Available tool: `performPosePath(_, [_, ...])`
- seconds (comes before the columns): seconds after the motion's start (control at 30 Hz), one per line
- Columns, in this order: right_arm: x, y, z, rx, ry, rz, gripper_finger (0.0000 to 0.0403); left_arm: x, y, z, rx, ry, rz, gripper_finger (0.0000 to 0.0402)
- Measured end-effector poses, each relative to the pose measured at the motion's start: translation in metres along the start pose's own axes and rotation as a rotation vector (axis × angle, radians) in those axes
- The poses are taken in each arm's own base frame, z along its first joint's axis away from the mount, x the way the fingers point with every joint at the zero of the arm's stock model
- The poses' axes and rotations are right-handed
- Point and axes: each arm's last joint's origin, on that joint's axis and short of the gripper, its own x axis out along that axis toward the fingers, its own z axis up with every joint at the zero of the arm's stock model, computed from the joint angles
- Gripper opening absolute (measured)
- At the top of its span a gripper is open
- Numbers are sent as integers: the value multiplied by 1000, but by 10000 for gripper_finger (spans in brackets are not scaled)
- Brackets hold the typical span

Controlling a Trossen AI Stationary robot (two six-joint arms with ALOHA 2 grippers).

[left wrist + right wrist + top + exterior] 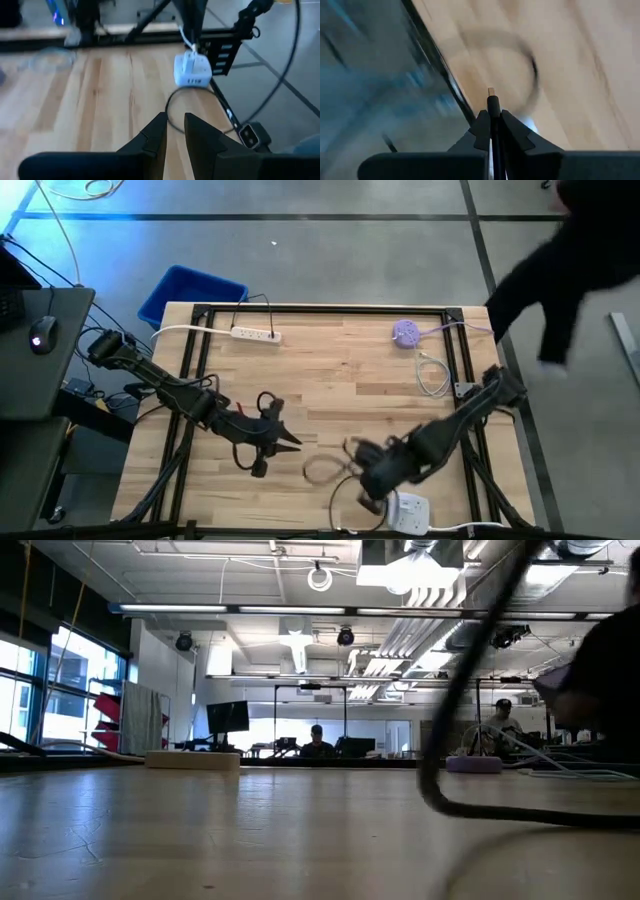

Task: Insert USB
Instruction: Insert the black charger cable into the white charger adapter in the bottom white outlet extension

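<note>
Carrying the USB plug (491, 100) toward the left gripper for a handover is the step in hand. In the right wrist view the right gripper (492, 120) has its jaws closed on the plug, whose dark body and small metal tip stick out just past the fingertips; the cable (532, 67) curls away in a loop behind it. In the high view this gripper (372, 478) sits in the lower centre-right of the frame, just above the white charger block (410, 510), which lies at the bottom edge of the table (330, 370), with the cable loop lying to the gripper's left.

The left gripper (285, 442) hangs at lower centre-left of the high view, apart from the right one. In its wrist view its jaws (175, 135) stand a narrow gap apart with nothing between them, and they point toward the charger block (192, 70), whose row of ports faces that camera.

The insertion does not look done: the plug tip is bare and clear of any socket. The next move likely calls for bringing the two grippers together above the table, then closing the left on the plug or its cable and letting go with the right. The block is light and loose on the table, and the left gripper is about to take the plug from the right one.

A person in dark clothing shows at the upper right of the high view, beyond the table.
</note>
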Motion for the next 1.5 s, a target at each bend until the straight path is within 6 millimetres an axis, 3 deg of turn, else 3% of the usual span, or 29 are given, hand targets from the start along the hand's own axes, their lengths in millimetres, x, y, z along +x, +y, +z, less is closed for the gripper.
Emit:
performPosePath(0.2, [-24, 4, 41, 75, -249, 218, 0, -2, -8, 12, 165, -131, -4, 47])
performPosePath(0.37, [-27, 7, 63, 56, -276, 350, 0, -5, -13, 20, 270, -228, -42, 54])
performPosePath(0.53, [-31, 3, 80, 80, -323, 403, 0, -7, -18, 22, 323, -258, -54, 91])
performPosePath(0.73, [-29, -1, 87, 77, -347, 384, 0, -7, -14, 22, 186, -253, 33, 128])
performPosePath(0.97, [-30, 1, 90, 29, -392, 388, 0, -4, -9, 23, -4, -256, 37, 131])
performPosePath(1.5, [-27, -3, 87, -11, -386, 319, 0, -4, -9, 24, -74, -256, -25, 28])
